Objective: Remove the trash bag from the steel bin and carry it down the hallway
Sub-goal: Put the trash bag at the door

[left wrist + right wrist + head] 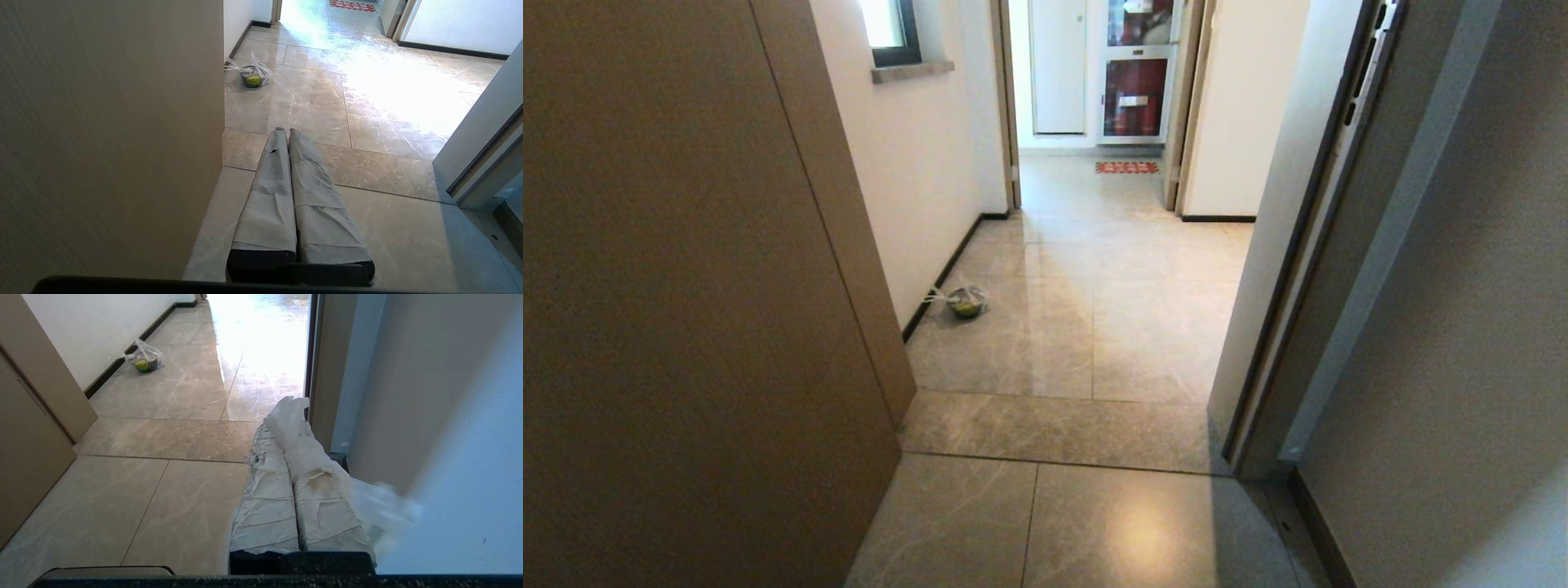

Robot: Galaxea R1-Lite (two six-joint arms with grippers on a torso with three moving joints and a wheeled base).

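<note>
Carry step apparently under way: thin white translucent trash bag (964, 301) hangs from right gripper before glossy beige-tiled hallway (1094, 327) floor. Left gripper closed, empty; right gripper closed on bag. Steel bin unseen. Next: carry bag on down hallway.

Looking ahead you have a tall brown panel (686, 286) close on your left, a dark-framed window (890, 28) with a stone sill (912, 71) past it, a grey door (1437, 245) on your right, and far off a red mat (1126, 167) before a white door (1058, 65) and a glass-fronted cabinet (1139, 82).
</note>
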